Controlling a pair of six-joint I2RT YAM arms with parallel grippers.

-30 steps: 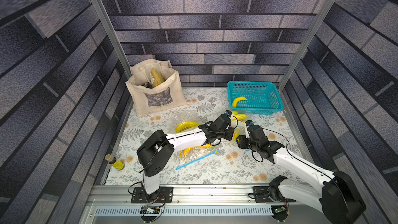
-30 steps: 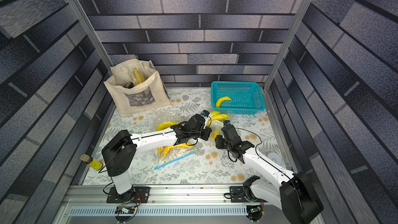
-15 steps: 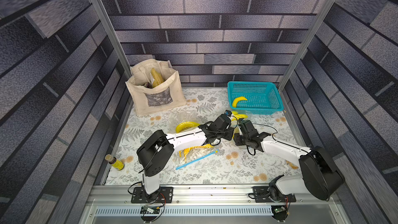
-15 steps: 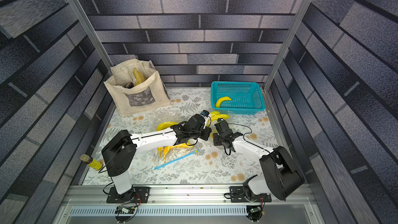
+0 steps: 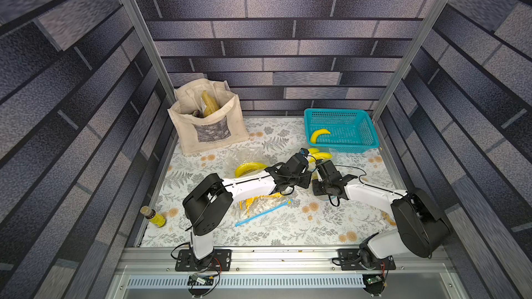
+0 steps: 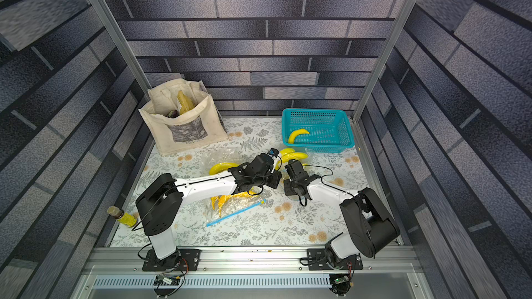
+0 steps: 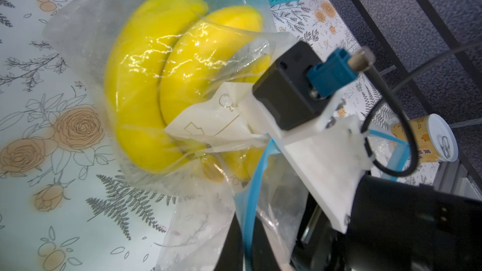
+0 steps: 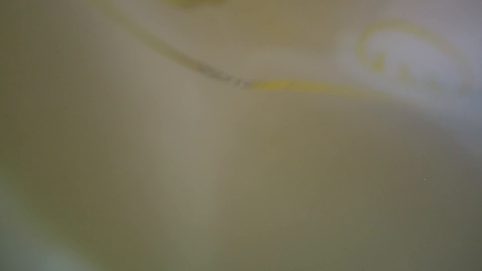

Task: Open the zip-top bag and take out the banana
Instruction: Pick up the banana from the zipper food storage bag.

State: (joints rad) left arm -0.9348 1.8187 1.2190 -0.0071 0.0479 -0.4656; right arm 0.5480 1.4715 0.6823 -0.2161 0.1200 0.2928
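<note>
Near edge: floral-print table cover (image 5: 288,231). A small brown-capped bottle of yellow liquid (image 5: 154,216) sits at the near left.

Centre, partly under the left arm: a flat clear plastic bag with a blue zip strip (image 5: 263,211), with yellow fruit inside. Just beyond it is a crumpled clear bag (image 5: 244,156) holding a single yellow banana (image 5: 249,168).

Both arms meet right of centre, just in front of the basket. Task item is there: a clear zip-top bag with blue closure (image 7: 78,22), lying on the cover with at least three curved yellow bananas (image 7: 135,74) inside.

left gripper (image 5: 307,159): jaws together. The bag film and blue strip run straight into them, so it's pinching the bag's mouth edge.

right gripper (image 5: 319,164): reaching into the same bag through its open mouth, with blue strip showing on either side of its camera mount. Its fingers are hidden and the right wrist view is a yellow-grey blur, so I can't tell whether they're apart or together.

Far right: a teal plastic mesh basket (image 5: 371,127) with one loose banana (image 5: 319,134) in it.

Far left: a beige canvas tote (image 5: 207,136), upright, with items sticking out.
</note>
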